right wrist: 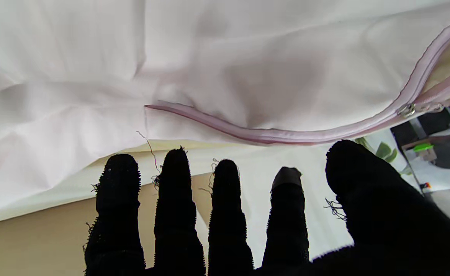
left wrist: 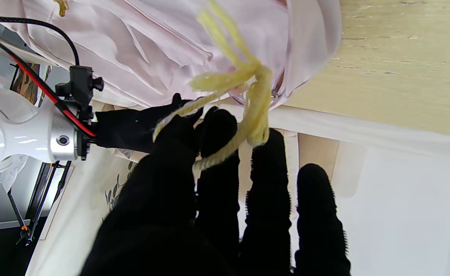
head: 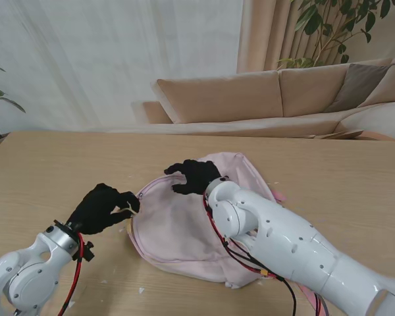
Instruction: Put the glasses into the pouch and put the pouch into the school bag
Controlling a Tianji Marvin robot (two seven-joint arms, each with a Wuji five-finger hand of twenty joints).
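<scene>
Pink school bag (head: 178, 230) lies flat at bench (head: 46, 164) centre. Left hand (head: 102, 207) at its 9 o'clock edge; right hand (head: 194, 176) at 12 o'clock.

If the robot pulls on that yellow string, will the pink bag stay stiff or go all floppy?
Probably floppy: the school bag lies flat and creased on the table. The yellow string, pinched by the left hand, looks soft and limp. The bag would likely slide or bunch; the right hand hovers over it.

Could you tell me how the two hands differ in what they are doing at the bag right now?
The left hand pinches a yellow cord at the bag's left edge; the right hand holds nothing. The left hand's fingers curl; the right hand's fingers spread over the bag's far side. Both wear black gloves.
</scene>
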